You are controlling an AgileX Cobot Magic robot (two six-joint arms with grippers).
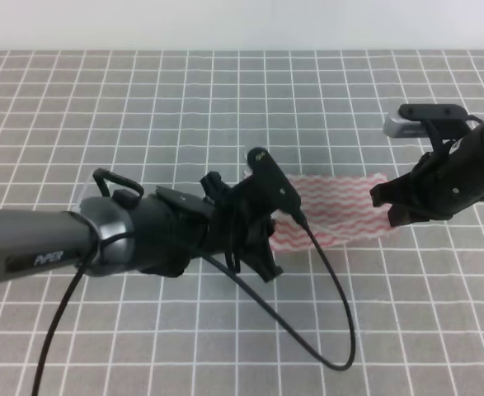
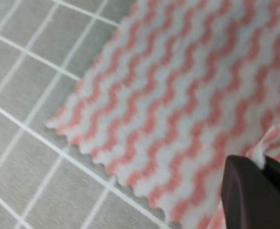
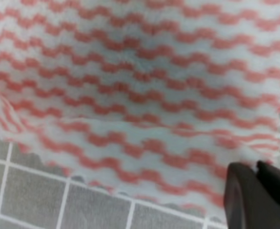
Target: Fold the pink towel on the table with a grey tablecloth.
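Observation:
The pink towel [image 1: 340, 210] lies across the table with a grey tablecloth [image 1: 143, 107], its wavy stripes running left to right. My left gripper [image 1: 270, 231] is at the towel's left end, covering part of it. In the left wrist view the towel [image 2: 178, 105] lifts into a fold at the dark fingers [image 2: 254, 195], which are shut on it. My right gripper [image 1: 387, 216] is at the towel's right end. The right wrist view shows the towel [image 3: 144, 95] raised and rippled, its edge pinched between the closed fingers [image 3: 242, 195].
A black cable [image 1: 332, 305] loops from the left arm down over the tablecloth in front of the towel. The white camera module [image 1: 406, 124] on the right arm sits above the towel's right end. White grid lines cover the cloth [image 2: 25, 95] all around.

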